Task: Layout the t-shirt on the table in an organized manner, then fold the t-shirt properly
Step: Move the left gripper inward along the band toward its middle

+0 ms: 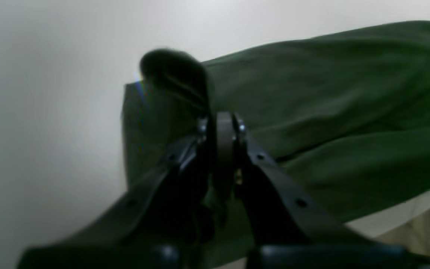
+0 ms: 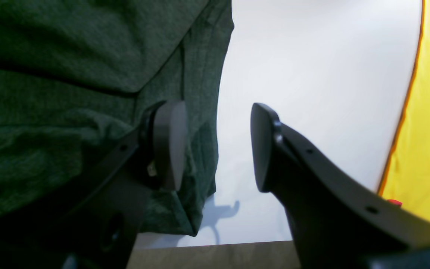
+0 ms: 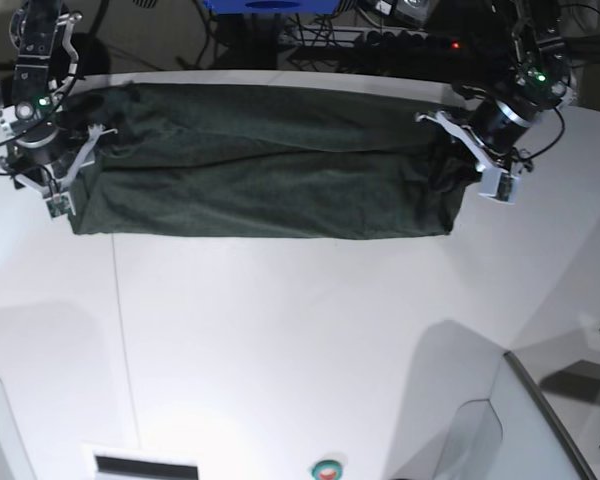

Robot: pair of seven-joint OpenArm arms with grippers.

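While t-shirt (image 3: 260,165) spans table (image 3: 300,340), left hand (image 1: 222,149) pinches one end

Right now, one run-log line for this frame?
t-shirt: folded into long band across table | left gripper: shut on t-shirt end | right gripper: open, straddling opposite shirt edge

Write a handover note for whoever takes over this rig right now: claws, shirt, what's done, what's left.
Left claw: shut, pinching one end of the t-shirt.
Right claw: open, straddling the shirt's other end, one finger over cloth, one over bare table.
Shirt: a long folded band across the far side of the table.
Done: lengthwise fold.
Left: probably crosswise folds and tidying.
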